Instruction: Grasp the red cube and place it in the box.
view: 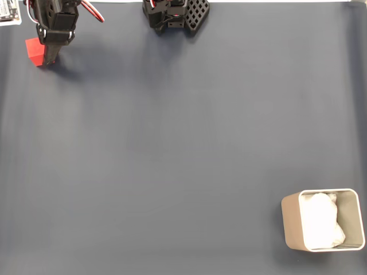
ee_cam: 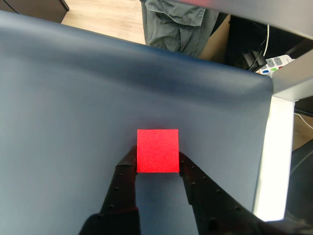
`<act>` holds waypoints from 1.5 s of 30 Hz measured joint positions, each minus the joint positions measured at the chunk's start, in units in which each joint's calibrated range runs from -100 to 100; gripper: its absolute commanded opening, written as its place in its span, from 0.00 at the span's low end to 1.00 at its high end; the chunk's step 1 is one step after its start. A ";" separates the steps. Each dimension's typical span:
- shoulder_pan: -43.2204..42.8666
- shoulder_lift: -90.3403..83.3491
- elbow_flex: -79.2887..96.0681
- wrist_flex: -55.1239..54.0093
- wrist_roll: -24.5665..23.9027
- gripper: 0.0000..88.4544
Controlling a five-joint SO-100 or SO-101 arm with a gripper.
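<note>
- One dark blue-grey mat (view: 183, 143) covers the desk in the fixed view; its surface is plain and smooth, with soft shadows near the top edge.
- In the wrist view the mat ends at a curved far edge, with a white desk border (ee_cam: 274, 156) along its right side.
- Beyond the desk, the wrist view shows pale wooden flooring (ee_cam: 102, 17), a person's grey trouser legs (ee_cam: 178, 24) and a white power strip (ee_cam: 274, 63) with cables at the upper right.
- Box (view: 323, 220): beige, rounded corners, thin walls, standing at the lower right of the fixed view, well apart from the arm.
- Box contents: crumpled white paper (view: 321, 220) filling most of the interior.
- Arm base (view: 175, 16): black, at the top centre of the fixed view.
- Claw (ee_cam: 157, 164): black, its two fingers set against the left and right faces of the red cube (ee_cam: 157, 151), clamped on it.
- Red cube location: upper left corner of the fixed view (view: 34, 51), at the claw (view: 53, 54); whether it rests on the mat or is raised cannot be told.
</note>
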 measured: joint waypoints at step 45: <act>-32.20 -4.86 -37.61 28.80 -0.34 0.02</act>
